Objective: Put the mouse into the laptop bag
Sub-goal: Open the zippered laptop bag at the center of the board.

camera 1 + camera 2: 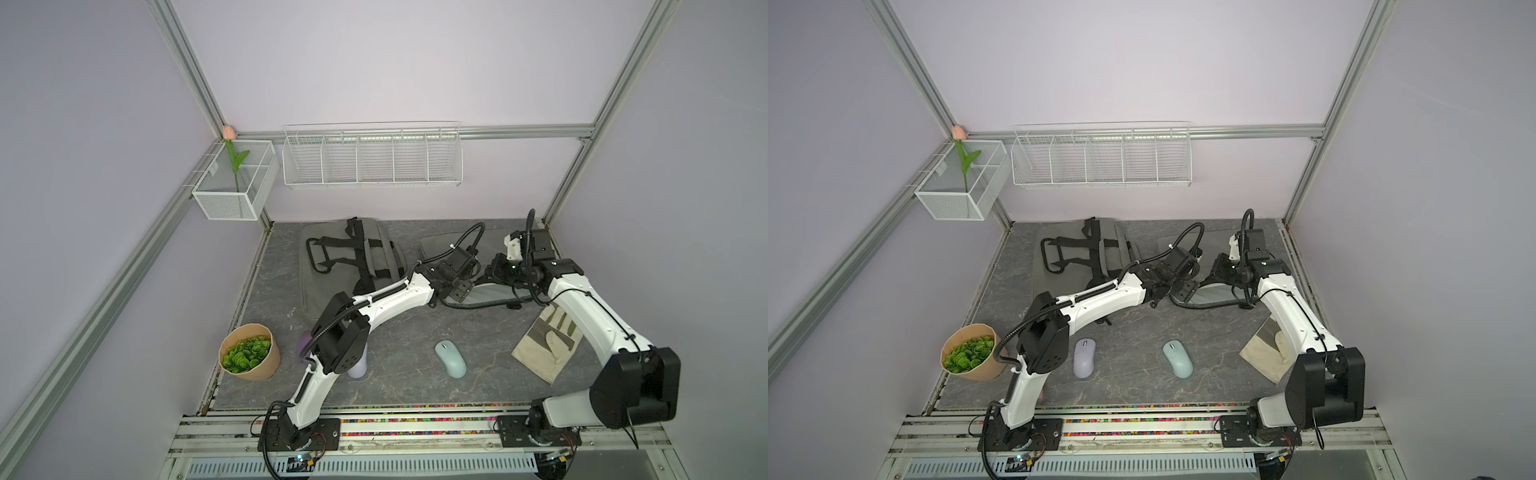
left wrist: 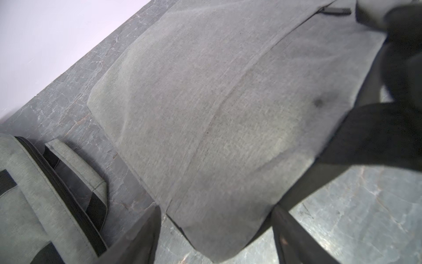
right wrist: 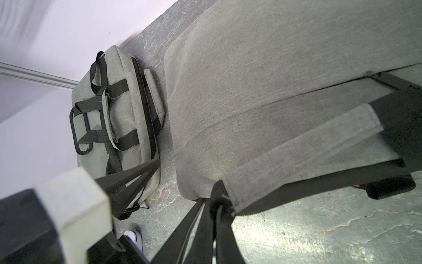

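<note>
Mouse [image 1: 451, 364], the teal one: where do we have it?
On the table [image 1: 395, 386], well apart from our left gripper [image 2: 215, 212] and right gripper [image 3: 215, 205], back toward the arm bases and between the two arms.
What has the right one got?
It is clamped on the handle [image 3: 296, 148] of the bag [image 2: 205, 102], with that edge raised clear of the table.
And the left?
Jaws spread, with a bag corner between its fingers [image 2: 146, 235]; we cannot tell whether they touch it. A lilac mouse [image 1: 1084, 358] lies behind it, by that arm's elbow.
</note>
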{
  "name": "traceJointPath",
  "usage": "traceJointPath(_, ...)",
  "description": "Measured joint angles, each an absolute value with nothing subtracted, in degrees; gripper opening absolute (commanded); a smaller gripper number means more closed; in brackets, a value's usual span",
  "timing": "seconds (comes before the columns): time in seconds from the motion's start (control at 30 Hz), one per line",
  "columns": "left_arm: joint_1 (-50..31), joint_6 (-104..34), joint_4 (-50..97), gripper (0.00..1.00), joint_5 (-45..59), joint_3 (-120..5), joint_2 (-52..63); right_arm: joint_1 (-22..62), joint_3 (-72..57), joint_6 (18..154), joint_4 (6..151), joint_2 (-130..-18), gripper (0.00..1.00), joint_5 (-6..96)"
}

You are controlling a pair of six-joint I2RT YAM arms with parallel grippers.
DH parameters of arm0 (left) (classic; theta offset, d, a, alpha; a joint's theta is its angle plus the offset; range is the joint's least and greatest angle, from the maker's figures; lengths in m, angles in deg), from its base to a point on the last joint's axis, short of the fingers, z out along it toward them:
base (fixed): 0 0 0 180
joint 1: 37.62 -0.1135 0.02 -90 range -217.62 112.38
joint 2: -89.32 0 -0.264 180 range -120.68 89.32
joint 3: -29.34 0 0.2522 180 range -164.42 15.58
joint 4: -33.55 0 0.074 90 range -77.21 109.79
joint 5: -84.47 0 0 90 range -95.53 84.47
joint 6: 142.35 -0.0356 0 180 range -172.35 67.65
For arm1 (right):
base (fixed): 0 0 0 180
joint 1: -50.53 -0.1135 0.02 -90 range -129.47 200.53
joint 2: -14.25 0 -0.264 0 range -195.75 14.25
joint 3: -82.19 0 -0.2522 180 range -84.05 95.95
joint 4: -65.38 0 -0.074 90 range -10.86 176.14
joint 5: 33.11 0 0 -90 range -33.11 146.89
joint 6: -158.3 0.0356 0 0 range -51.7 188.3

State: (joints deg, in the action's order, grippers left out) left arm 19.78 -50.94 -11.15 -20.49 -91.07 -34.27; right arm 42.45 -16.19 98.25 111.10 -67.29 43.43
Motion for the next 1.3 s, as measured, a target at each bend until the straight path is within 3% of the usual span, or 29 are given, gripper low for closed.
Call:
traceJointPath(0.4,22.27,-52.95,-13.75,0.77,-23.94,-93.26,-36.59,43.76,-15.47,98.27,111.28,-66.96,0.06,41.80)
traceJointPath(0.5,22.47,-52.90,-14.21,0.63,-26.87,-95.03,-37.99,43.98,-15.47,98.27,111.30,-66.85,0.06,41.40)
traceJointPath(0.73,22.45,-53.56,-15.50,0.04,-30.65,-99.38,-41.84,44.18,-15.47,98.27,111.36,-66.11,0.06,40.92)
traceJointPath(0.77,22.45,-53.52,-15.50,0.00,-30.82,-99.44,-41.84,44.18,-15.47,98.27,111.39,-66.11,0.06,40.90)
traceJointPath(0.87,22.58,-53.30,-15.72,0.00,-30.72,-99.64,-41.84,44.18,-15.47,98.27,111.39,-66.09,0.06,40.64)
traceJointPath(0.93,22.56,-53.10,-15.72,0.00,-30.10,-99.62,-41.84,44.18,-15.47,98.25,111.39,-66.09,0.13,40.53)
traceJointPath(1.0,22.49,-52.86,-15.74,0.00,-29.08,-99.53,-41.62,44.18,-15.80,98.23,110.91,-65.87,0.31,40.40)
traceJointPath(1.13,22.38,-52.21,-16.74,0.00,-26.80,-99.49,-41.07,44.18,-19.41,98.08,108.22,-63.14,0.54,39.85)
traceJointPath(1.3,21.97,-50.87,-17.60,0.00,-23.09,-99.70,-40.92,44.18,-26.66,97.01,106.88,-57.45,0.64,41.36)
